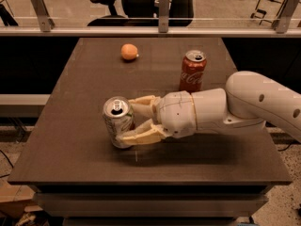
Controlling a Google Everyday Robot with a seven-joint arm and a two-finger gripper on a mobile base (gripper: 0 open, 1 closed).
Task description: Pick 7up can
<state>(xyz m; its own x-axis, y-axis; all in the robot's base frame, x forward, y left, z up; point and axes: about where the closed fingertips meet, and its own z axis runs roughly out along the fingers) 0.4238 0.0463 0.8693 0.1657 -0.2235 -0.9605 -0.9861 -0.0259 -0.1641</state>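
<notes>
Hand (127,120) sits center-left in frame, clamped around the upright 7up can (115,122); Coke can (192,71) stands farther back on the bench (70,149).

Coca-Cola can (193,71) upright on table (70,140); orange (129,52) apart, far side.
</notes>
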